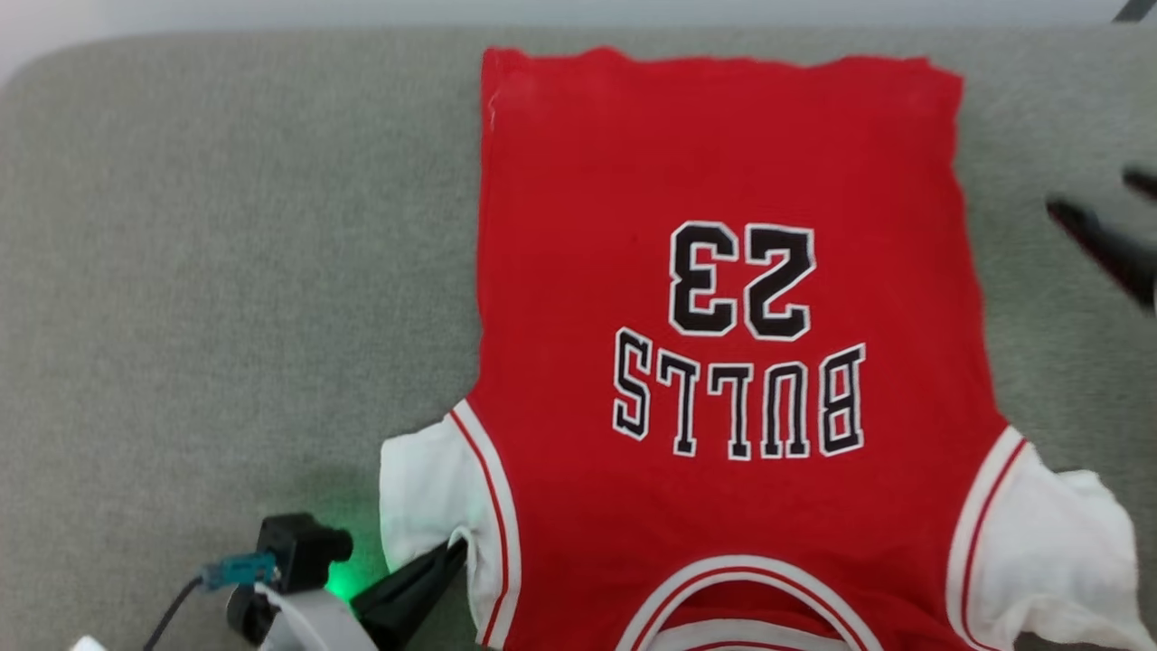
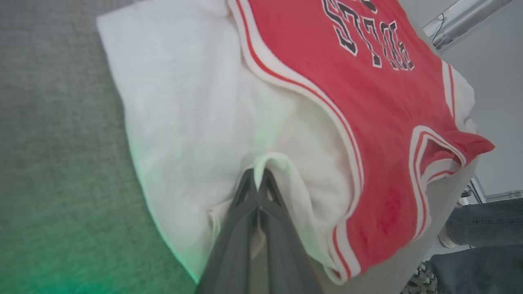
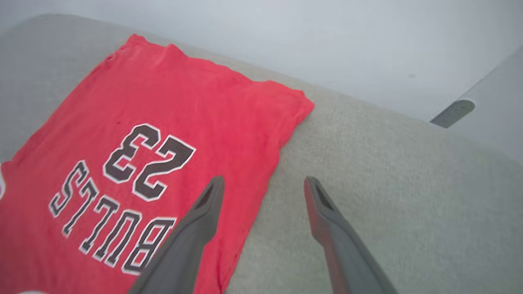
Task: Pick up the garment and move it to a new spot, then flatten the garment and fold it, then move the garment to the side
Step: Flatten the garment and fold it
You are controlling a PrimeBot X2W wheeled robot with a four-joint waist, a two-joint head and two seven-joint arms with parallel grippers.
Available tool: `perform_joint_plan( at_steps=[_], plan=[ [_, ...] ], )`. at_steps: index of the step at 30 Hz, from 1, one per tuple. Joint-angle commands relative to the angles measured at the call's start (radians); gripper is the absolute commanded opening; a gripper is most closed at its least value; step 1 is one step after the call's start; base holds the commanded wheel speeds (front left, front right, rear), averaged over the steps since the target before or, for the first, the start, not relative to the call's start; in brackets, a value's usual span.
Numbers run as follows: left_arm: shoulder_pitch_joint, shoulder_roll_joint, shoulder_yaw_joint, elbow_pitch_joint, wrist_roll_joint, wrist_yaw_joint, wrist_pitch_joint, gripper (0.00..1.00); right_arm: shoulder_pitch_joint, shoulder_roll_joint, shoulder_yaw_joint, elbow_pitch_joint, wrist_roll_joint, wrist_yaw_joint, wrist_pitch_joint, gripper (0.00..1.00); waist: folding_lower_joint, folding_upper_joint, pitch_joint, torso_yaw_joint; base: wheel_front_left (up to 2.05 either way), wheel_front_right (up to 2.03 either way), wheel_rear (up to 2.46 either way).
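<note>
Sleeve work is what's going on right now, I'd say, so we're sitting in the flatten part of the job. Nearest the robot, the left claw [image 1: 455, 550] is clamping tight on a fold of the white left sleeve [image 1: 418, 488]. Its fingers are squeezed together with the cloth bunching up between the tips, and the left wrist view is showing that pinch really clearly. The garment [image 1: 723, 163] itself is lying spread out on the grey tabletop [image 1: 226, 271], print side up. The collar [image 1: 741, 570] is pointing at the robot and the hem [image 1: 714, 61] is at the far end, with the body looking pretty smooth. The right sleeve [image 1: 1058, 542] is looking crumpled though. Farther out, the right claw [image 1: 1105, 203] is hanging wide open with nothing in it, off to the side of the jersey's right edge and not touching it. My guess for the next move: the left one is going to need a gentle outward tug to lay that sleeve flat without dragging the whole shirt. After that the free claw is probably needing to come down for the rumpled sleeve before any folding is happening.
</note>
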Motion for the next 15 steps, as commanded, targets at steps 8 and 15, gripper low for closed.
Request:
perform_joint_plan(
  at_steps=[8, 15],
  plan=[
    [-0.130, -0.065, -0.004, 0.045, 0.031, 0.006, 0.015, 0.00, -0.494, 0.117, 0.125, 0.467, -0.223, -0.001, 0.095, 1.00, 0.0000, -0.0001, 0.213, 0.132, 0.00, 0.00, 0.00],
    [-0.154, -0.100, -0.013, 0.052, 0.021, 0.010, 0.020, 0.00, -0.688, 0.173, 0.127, 0.762, -0.285, -0.001, 0.178, 1.00, 0.0000, -0.0001, 0.274, 0.171, 0.00, 0.00, 0.00]
  ],
)
